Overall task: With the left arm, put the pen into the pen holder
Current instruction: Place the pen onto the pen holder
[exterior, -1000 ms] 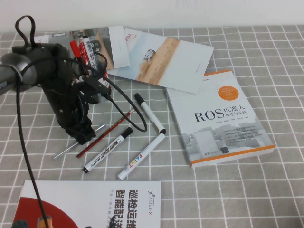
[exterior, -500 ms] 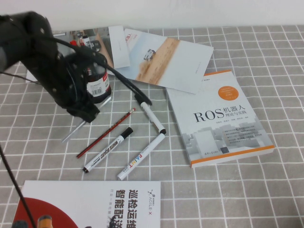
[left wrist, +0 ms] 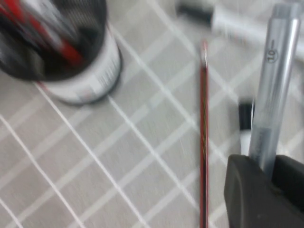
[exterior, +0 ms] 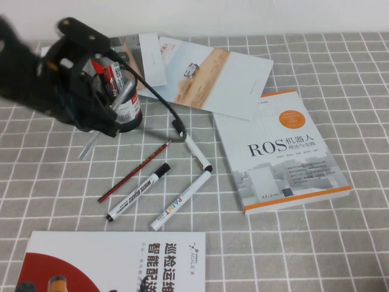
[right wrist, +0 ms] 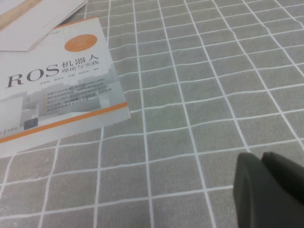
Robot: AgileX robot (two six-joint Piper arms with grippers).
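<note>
- Nearest to you lies a red and white brochure (exterior: 121,258) at the table's front edge.
- Behind it you see 2 white markers (exterior: 138,191) and a third one (exterior: 196,152), with the red pencil (exterior: 135,170) beside them on the grey checked cloth (exterior: 340,243).
- On the right lies the ROS book (exterior: 282,152).
- The right gripper (right wrist: 268,192) hovers over bare cloth just beside that book; its fingers are pressed together and hold nothing.
- The left gripper (exterior: 100,118) is in the air at the left, clamped on the pen (exterior: 91,143), which is tilted and off the table.
- Just behind it stands the pen holder (exterior: 124,103), already with red and dark pens inside.
- Farthest lies a leaflet (exterior: 209,76).
</note>
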